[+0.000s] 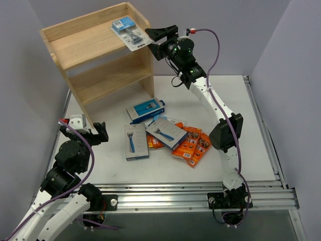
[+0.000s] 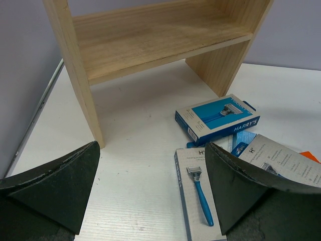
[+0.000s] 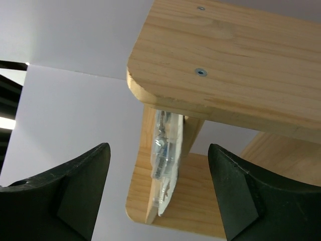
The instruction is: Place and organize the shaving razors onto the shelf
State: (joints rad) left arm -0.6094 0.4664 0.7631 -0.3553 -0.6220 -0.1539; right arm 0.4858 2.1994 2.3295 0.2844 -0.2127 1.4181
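clear blister pack point(image 1: 129, 31), grainy wooden shelf point(image 1: 83, 46)

Lower tier point(image 1: 111, 75) reachable (front only), 1 blister pack point(image 1: 129, 30) overhanging top tier point(image 1: 83, 44)

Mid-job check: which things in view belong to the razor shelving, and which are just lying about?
Belong: shelf, blister pack on its top tier, blue box, grey box, second grey box, orange packs.
Lying about: only rig fixtures, table and purple cable.
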